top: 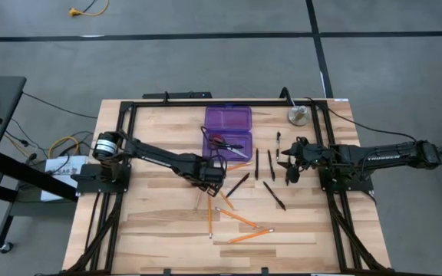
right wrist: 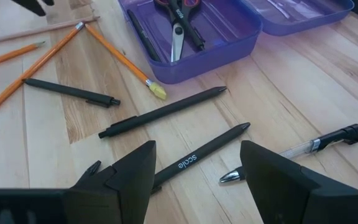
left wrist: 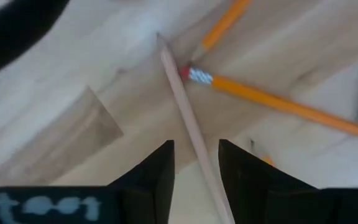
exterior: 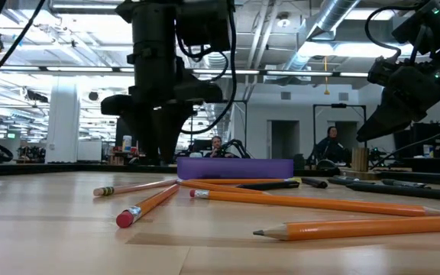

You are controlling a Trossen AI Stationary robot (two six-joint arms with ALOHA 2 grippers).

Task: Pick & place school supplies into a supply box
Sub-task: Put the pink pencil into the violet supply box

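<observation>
Purple supply box (top: 228,129) at twelve o'clock holds only scissors (right wrist: 178,25) and two pens, while my left tool (left wrist: 196,163) straddles, fingers parted, a pale wooden pencil (left wrist: 188,118) at six, my right tool (right wrist: 197,165) open, orange pencils (top: 240,220) and black pens (top: 273,195) still strewing the tabletop (top: 159,222).

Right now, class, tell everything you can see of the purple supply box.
The supply box is translucent purple plastic, a rectangular tray with its equal-sized lid hinged open flat beside it. It rests on the wooden table, near the far edge. Red-handled scissors and two black pens lie inside the tray.
</observation>
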